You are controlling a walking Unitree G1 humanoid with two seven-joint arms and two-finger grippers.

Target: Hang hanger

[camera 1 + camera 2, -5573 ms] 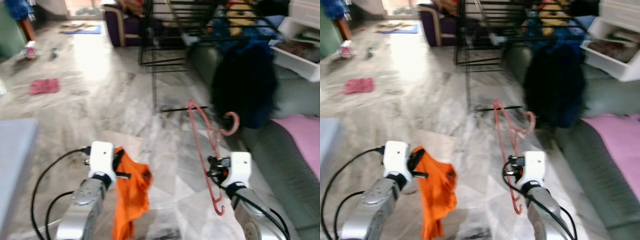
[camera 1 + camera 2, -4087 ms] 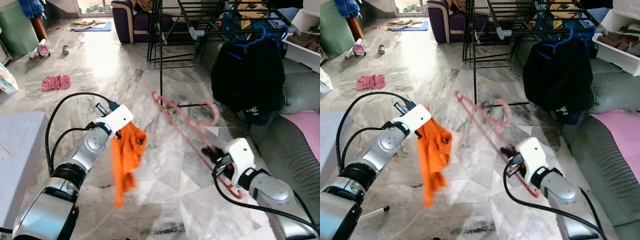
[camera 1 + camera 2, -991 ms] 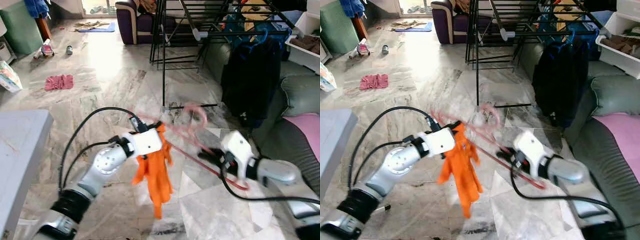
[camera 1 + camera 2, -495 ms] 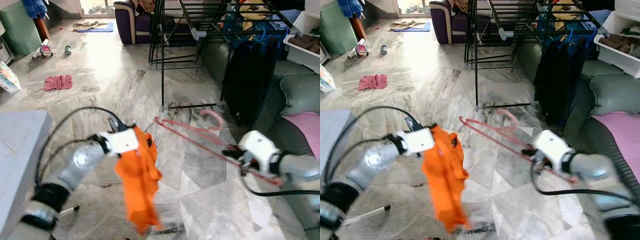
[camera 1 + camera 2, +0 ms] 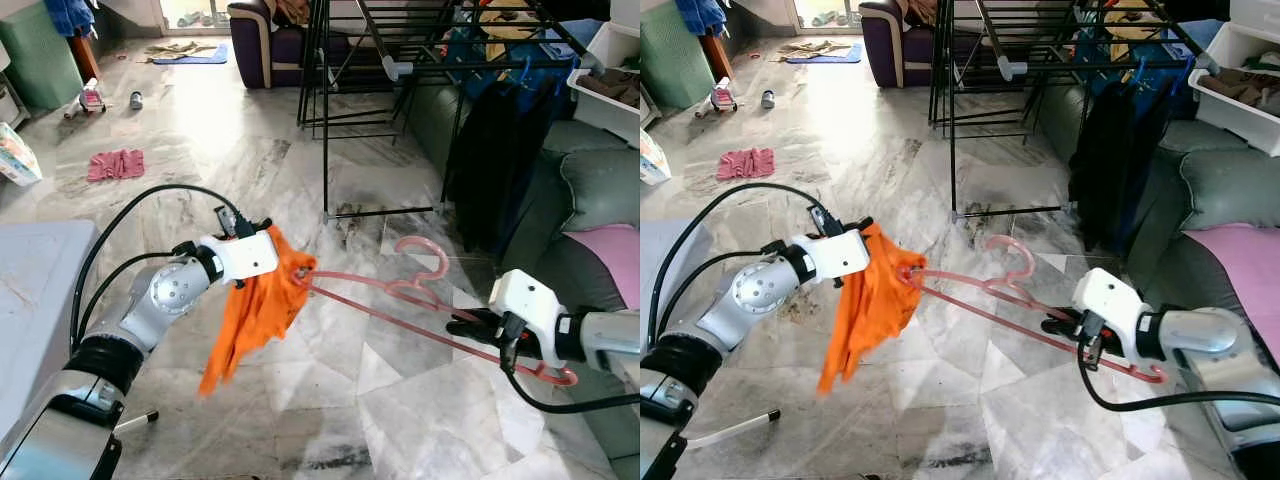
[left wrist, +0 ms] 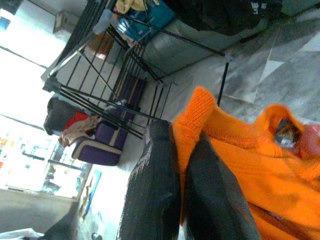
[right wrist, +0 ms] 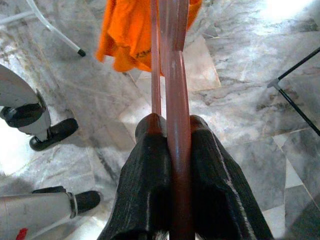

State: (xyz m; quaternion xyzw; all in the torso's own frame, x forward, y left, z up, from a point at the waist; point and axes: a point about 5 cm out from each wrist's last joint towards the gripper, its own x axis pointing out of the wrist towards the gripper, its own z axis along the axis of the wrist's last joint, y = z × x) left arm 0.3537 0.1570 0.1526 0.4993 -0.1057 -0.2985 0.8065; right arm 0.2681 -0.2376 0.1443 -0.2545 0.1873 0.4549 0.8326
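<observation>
Gripping the pink hanger [image 5: 430,305] between closed fingers, the right gripper [image 5: 462,325] holds it high over the marble floor [image 5: 250,180]. Left gripper [image 6: 185,165] is clamped on an orange garment [image 5: 255,305], which touches the hanger's far tip. Beyond stands a drying rack [image 5: 400,60].

Hanger [image 5: 420,300] tip — apparently buried inside orange garment [image 5: 255,310].
</observation>
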